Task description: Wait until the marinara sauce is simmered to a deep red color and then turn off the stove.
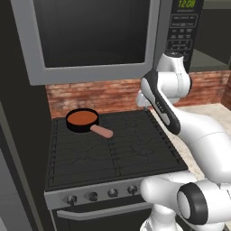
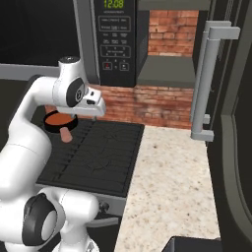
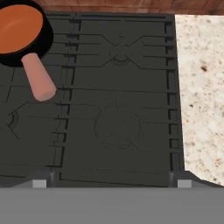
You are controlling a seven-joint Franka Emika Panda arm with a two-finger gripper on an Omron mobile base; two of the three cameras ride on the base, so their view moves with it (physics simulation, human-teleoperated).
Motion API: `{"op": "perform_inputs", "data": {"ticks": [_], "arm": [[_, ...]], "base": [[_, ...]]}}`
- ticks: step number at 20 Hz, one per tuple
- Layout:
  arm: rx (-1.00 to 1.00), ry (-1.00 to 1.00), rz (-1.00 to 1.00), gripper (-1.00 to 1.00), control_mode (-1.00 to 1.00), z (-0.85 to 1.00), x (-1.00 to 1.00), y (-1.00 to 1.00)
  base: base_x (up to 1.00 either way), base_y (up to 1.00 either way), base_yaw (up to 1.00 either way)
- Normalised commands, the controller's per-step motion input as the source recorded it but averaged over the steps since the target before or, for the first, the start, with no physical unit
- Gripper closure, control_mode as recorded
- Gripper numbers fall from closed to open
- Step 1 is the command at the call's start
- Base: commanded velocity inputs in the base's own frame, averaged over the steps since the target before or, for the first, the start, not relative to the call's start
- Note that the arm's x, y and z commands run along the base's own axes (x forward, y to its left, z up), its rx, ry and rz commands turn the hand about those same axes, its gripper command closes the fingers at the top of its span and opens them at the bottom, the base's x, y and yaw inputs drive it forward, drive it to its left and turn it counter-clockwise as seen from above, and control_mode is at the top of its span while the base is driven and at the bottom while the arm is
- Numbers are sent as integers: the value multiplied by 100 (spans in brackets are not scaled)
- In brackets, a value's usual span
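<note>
Simmering orange-red marinara sauce [image 1: 81, 118] fills the small black skillet [image 3: 47, 33] at the wide black gas stove's [image 1: 113, 153] 10 o'clock burner, knobs [image 1: 92, 196] lying toward 6 o'clock beneath the raised white arm, gripper opening indeterminable.

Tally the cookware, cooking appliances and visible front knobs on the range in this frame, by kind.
Skillet holding marinara sauce: 1
Appliances: 2, the stove and microwave
Knobs visible on the stove front: 4
Total: 7

Microwave [image 1: 90, 36] above, brick wall [image 2: 147, 106] behind, speckled counter [image 3: 201, 87] alongside
</note>
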Motion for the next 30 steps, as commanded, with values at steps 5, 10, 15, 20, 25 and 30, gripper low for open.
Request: {"op": "perform_inputs", "data": {"ticks": [5,10,15,20,25,30], "arm": [[0,0,1,-100,-100,-29,-29,0],[-6,-9,4,-100,-100,-38,-90,32],[-14,-8,1,-100,-100,-41,-91,71],[-19,-4,0,-100,-100,-42,-75,85],[-20,-2,0,-100,-100,-46,-48,86],[-17,-4,2,-100,-100,-47,-32,75]], "base": [[0,0,0],[0,0,0],[0,0,0],[0,0,0],[0,0,0],[0,0,0]]}}
